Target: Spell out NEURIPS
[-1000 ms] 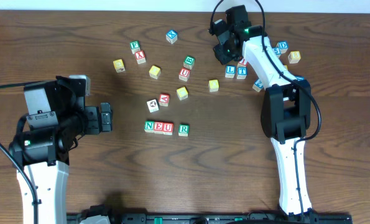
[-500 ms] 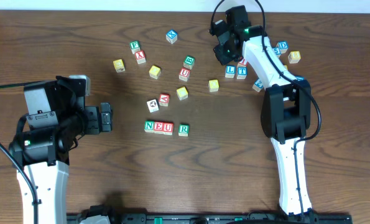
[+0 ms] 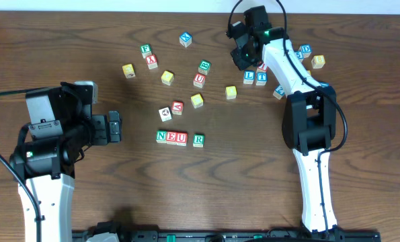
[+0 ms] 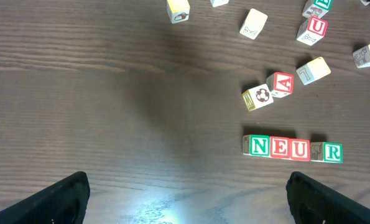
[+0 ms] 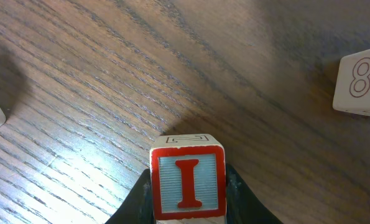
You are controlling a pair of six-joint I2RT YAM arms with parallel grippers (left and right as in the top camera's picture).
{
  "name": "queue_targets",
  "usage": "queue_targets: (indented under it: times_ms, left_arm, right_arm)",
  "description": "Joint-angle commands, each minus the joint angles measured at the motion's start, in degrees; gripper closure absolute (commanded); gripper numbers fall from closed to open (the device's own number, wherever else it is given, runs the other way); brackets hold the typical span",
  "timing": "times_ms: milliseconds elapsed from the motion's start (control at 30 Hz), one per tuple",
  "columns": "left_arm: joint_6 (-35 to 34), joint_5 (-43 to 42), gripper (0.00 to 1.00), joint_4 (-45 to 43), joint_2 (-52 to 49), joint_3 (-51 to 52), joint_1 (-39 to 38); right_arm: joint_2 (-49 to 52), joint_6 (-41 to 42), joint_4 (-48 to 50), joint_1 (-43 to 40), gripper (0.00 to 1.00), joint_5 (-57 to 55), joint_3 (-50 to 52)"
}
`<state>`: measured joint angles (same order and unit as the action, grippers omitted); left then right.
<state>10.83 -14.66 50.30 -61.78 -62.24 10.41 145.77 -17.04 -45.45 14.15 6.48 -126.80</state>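
Clamping the red-framed wooden I cube [image 5: 188, 180] in my right gripper [image 5: 188, 208], well away from the wooden N-E-U-R row [image 3: 176, 138]; my left gripper [image 4: 188, 205] gapes empty. The grip seems low on the cube, so a quick swing could twist it and land it crooked beside R.

Readable: a row on the table has N cube [image 4: 260, 147], E cube [image 4: 280, 147], U cube [image 4: 300, 149] and R cube [image 4: 333, 152] (R sits slightly apart). Loose: red A cube [image 4: 280, 84], loose U cube [image 4: 317, 28]. Right wrist: red I cube [image 5: 188, 182], outlined 8 cube [image 5: 359, 86]. Overhead: blue L cube [image 3: 249, 76], T cube [image 3: 261, 76].
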Motion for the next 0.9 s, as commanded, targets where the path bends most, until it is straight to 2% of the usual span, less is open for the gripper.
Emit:
queue_targets:
  times_ms: [0,200,367,467,600,867]
  left_arm:
    - [0.92,0.2,0.01,0.0,0.02,-0.83,0.17]
    - [0.94,0.2,0.01,0.0,0.02,-0.83,0.17]
    - [0.92,0.2,0.01,0.0,0.02,-0.83,0.17]
    - [0.94,0.2,0.01,0.0,0.02,-0.83,0.17]
    - [0.92,0.2,0.01,0.0,0.02,-0.83,0.17]
    - [0.94,0.2,0.01,0.0,0.02,-0.83,0.17]
  right_arm:
    - [-0.13,0.76,-0.79,-0.13,0.81,0.57,-0.98]
    - [-4.11,0.79,-1.84,-0.13,0.78,0.55,-1.03]
    - [-9.84,6.1,-4.83,-0.07,0.67,0.57,-1.03]
    - [-13.7,11.02,-8.92,0.28,0.68,0.57,-1.03]
    - [-17.33,14.25,-14.95,1.33,0.75,0.55,-1.03]
    - [-18.08,14.23,-15.39,2.43,0.71,-4.02,-0.98]
